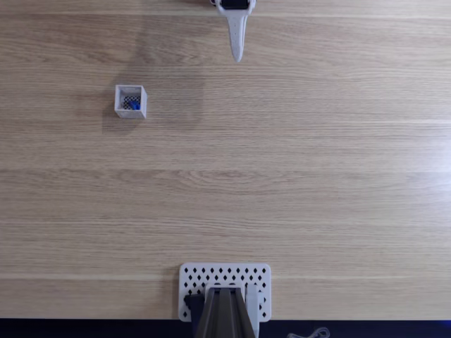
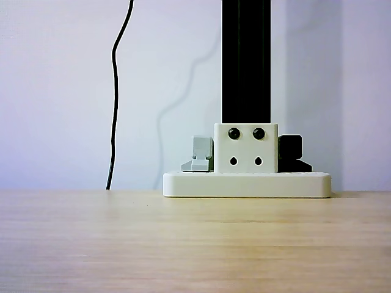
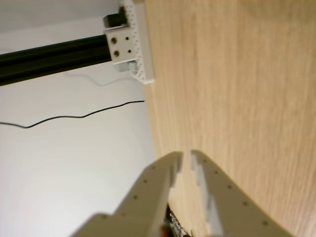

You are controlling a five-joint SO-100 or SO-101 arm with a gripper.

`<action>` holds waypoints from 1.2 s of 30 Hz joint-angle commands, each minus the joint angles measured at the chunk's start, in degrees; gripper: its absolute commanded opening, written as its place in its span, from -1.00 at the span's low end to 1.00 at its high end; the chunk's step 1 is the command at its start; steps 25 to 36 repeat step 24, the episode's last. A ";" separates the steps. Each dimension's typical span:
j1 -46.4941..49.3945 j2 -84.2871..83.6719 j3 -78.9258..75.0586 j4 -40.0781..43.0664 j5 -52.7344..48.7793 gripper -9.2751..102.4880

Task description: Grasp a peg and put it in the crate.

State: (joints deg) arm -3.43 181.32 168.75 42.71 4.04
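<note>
In the fixed view the small white crate (image 1: 130,101) stands on the wooden table at the upper left. The tiny blue peg (image 1: 133,104) lies inside it on the dark mesh bottom. My gripper (image 1: 237,56) hangs at the top edge, well to the right of the crate, and points down the picture. In the wrist view its two cream fingers (image 3: 158,182) nearly meet at the tips (image 3: 186,159), shut with nothing between them and the table and wall beyond.
A flat white plate with diamond holes (image 1: 225,282) carries a dark post at the table's near edge in the fixed view. The other view shows that white base (image 2: 247,183), the black post (image 2: 246,61) and a black cable (image 2: 116,91) along the wall.
</note>
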 commanded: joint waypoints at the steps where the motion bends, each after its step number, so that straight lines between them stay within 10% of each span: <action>1: 0.35 5.01 2.64 0.26 0.79 -0.85; 36: 0.35 9.67 6.42 9.58 6.59 -0.84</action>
